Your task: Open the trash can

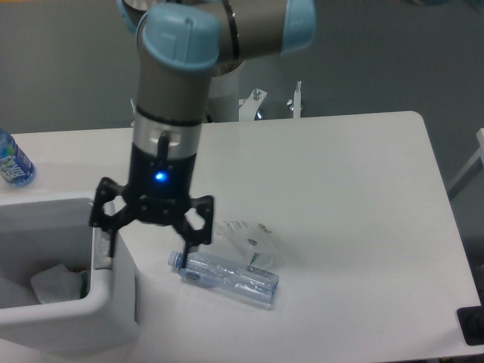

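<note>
The gripper (149, 243) hung with its 2 black fingers spread wide and gripping nothing, 1 tip over the rim of the trash can (113, 302). The can (smooth white plastic, rounded corners) sat at the table's (355, 197) front-left corner, lid gone from view, crumpled white material inside. There were 2 bottles: 1 clear crushed bottle (227, 276) lying beside a crinkled wrapper (249, 236), 1 blue-labelled bottle (11, 162) far left.

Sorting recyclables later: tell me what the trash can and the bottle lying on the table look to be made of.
The trash can: looks like white moulded plastic, smooth and slightly glossy, judging by its thick rounded rim and soft highlights. The lying bottle: clear thin plastic, probably PET, since the table shows through it and its ribbed wall glints; its cap end looks bluish. Neither material can be confirmed from sight alone.
</note>
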Available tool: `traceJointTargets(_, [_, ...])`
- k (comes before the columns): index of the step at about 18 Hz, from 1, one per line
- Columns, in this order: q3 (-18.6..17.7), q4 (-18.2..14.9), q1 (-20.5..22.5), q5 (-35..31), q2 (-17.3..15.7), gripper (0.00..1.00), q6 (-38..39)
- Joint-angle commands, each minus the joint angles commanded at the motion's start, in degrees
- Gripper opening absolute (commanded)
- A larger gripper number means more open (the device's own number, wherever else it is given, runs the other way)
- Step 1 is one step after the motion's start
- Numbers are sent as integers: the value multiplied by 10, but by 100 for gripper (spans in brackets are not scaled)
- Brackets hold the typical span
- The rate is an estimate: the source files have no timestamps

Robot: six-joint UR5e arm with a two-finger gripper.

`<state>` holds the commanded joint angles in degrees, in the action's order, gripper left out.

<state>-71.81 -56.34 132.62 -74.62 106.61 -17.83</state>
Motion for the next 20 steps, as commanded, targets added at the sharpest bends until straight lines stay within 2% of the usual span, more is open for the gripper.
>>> traceJointTargets(4, [-3, -6, 55, -32, -18, 100, -71])
traceJointTargets(8, [-34, -11, 104, -61, -29, 100, -228])
traceJointTargets(13, [-66, -70, 179, -64, -59, 100, -423])
traceJointTargets(16, [-86, -79, 202, -73, -72, 100, -511])
traceJointTargets(20, [-115, -83, 214, -123, -86, 100, -626])
